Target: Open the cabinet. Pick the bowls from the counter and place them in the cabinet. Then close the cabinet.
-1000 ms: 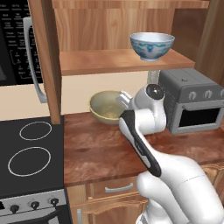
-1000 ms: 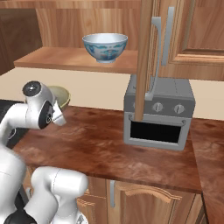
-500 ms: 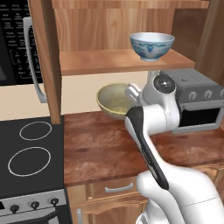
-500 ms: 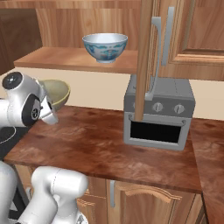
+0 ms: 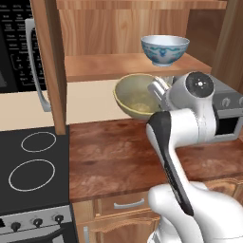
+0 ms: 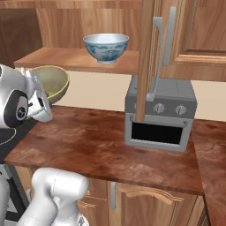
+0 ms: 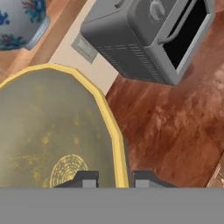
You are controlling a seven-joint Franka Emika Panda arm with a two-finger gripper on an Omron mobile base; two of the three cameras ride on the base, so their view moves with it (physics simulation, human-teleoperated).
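The cabinet (image 5: 104,67) stands open, its doors (image 6: 147,57) swung out. The white bowl with blue markings (image 5: 164,50) (image 6: 106,47) (image 7: 16,21) sits on the cabinet's lower shelf. My gripper (image 5: 159,89) (image 7: 114,178) is shut on the rim of the olive-yellow bowl (image 5: 135,97) (image 6: 54,81) (image 7: 48,131), one finger inside and one outside. That bowl hangs tilted in the air above the counter (image 5: 114,156) (image 6: 97,141), just below and in front of the shelf edge.
A grey toaster oven (image 6: 159,114) (image 7: 148,39) stands on the counter to the right, under the open right door. The black stovetop (image 5: 33,166) lies to the left, with a microwave (image 5: 19,52) above it beside the left door.
The arm has lifted the olive-yellow bowl from near the counter up and rightward toward the shelf edge. The white bowl has stayed in place.
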